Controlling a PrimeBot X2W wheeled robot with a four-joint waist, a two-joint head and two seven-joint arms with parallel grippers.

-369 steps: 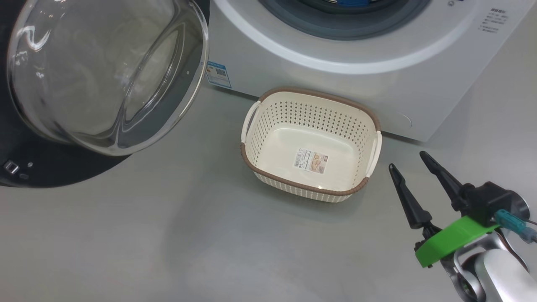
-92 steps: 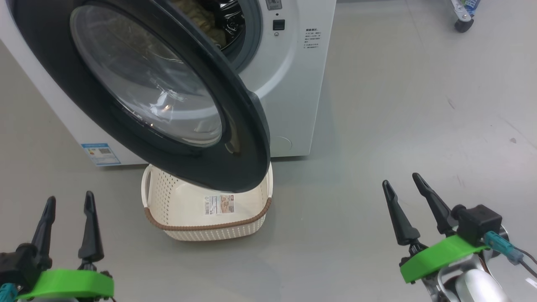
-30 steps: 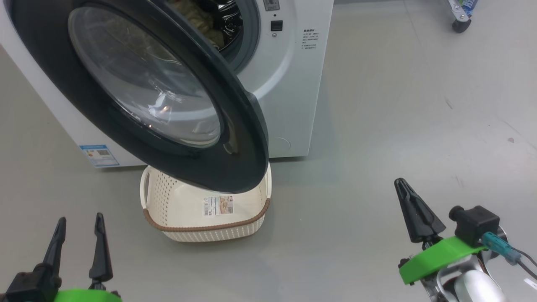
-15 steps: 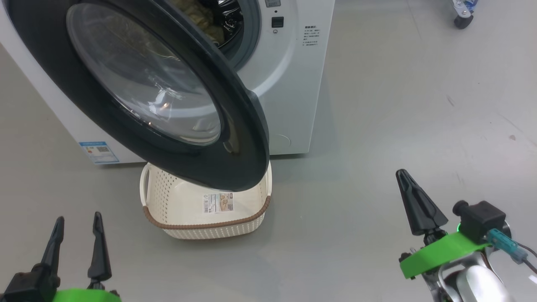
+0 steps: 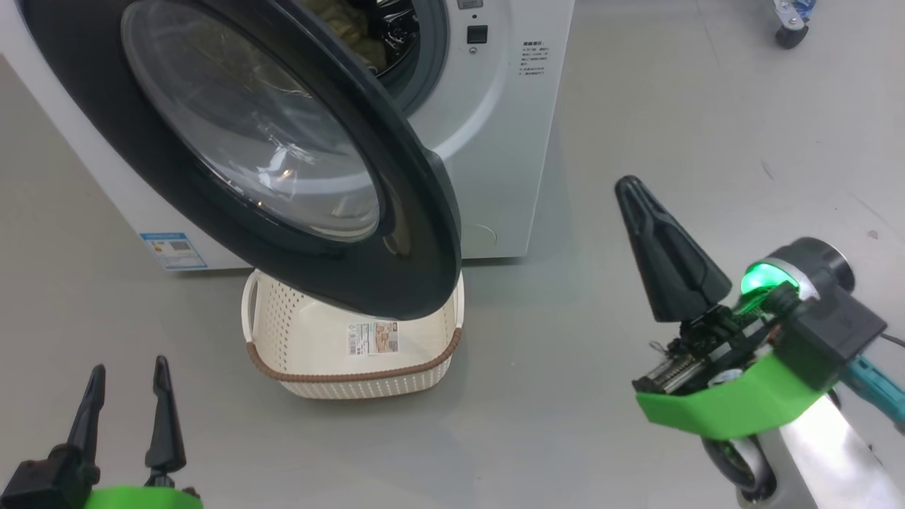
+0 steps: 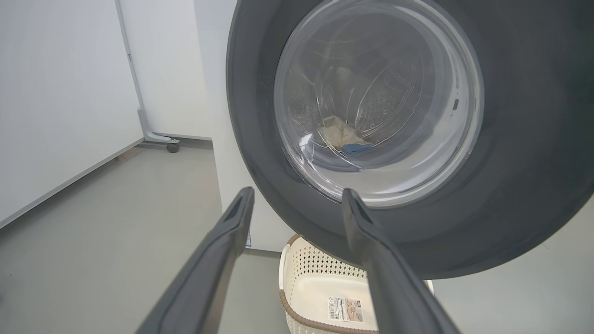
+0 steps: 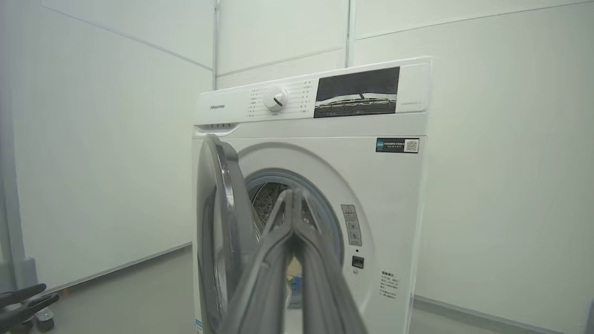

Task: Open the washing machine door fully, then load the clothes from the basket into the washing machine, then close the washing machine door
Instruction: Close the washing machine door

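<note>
From the head camera I see the washing machine door standing partly open, its glossy black rim swung out towards me and the glass bowl window catching reflections. Behind it the washing machine shows part of its drum opening, with the clothes lying inside as a cream-yellow heap. On my left wrist camera, through the glass, there is a blue piece just beside the cream one.

The basket sits on the grey floor right in front of the machine, under the lower edge of the door. Its label sticker shows on its cream bottom.

My left gripper hangs low at the lower left, fingers spread wide with nothing between them, pointing towards the door and well apart from it. My right gripper is raised to the right of the door, its two dark fingers pressed together into one point, gripping nothing and clear of the machine. On my right wrist camera the door shows nearly edge-on below the control dial.
</note>
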